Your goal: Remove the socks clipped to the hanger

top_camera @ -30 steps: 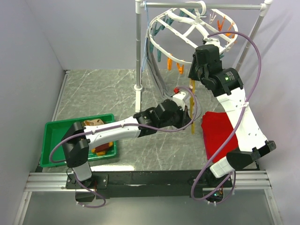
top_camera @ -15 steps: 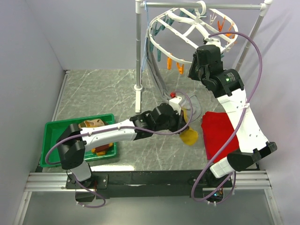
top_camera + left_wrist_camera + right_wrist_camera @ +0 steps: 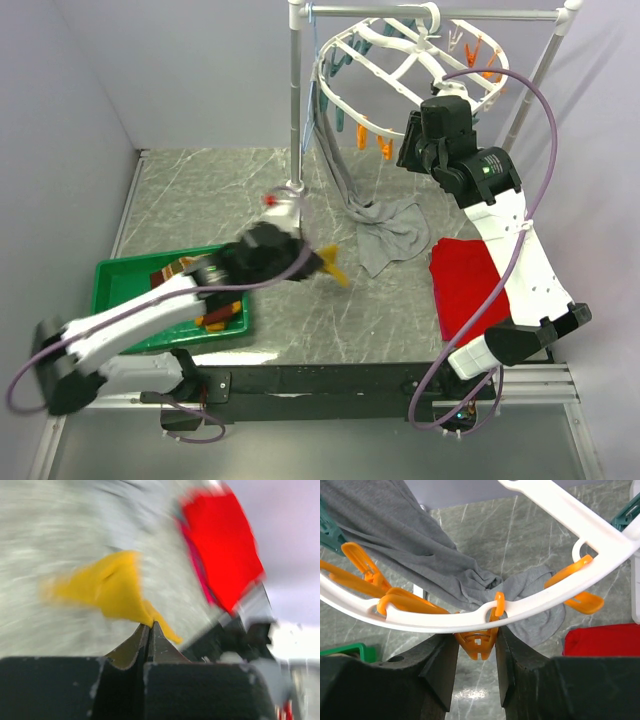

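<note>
The round white hanger (image 3: 372,92) hangs from the rack rail, orange and teal clips round its rim. My right gripper (image 3: 418,152) is raised at the near rim. In the right wrist view the rim (image 3: 560,592) runs across, and my right gripper (image 3: 476,635) is opening around an empty orange clip (image 3: 477,645). My left gripper (image 3: 308,262), motion-blurred, is shut on a mustard-yellow sock (image 3: 335,270) above the table. The left wrist view shows the sock (image 3: 110,582) pinched at my left gripper (image 3: 150,626). No sock shows on the hanger.
A green tray (image 3: 120,290) at the left front holds brown and orange socks (image 3: 200,270). A grey tank top (image 3: 390,230) hangs from a blue wire hanger and drapes onto the table. A red cloth (image 3: 465,280) lies at the right. A white rack post (image 3: 295,100) stands behind.
The yellow sock came off the orange clip. My left arm has swung left toward the green tray carrying it. My right gripper has stayed at the clip.
</note>
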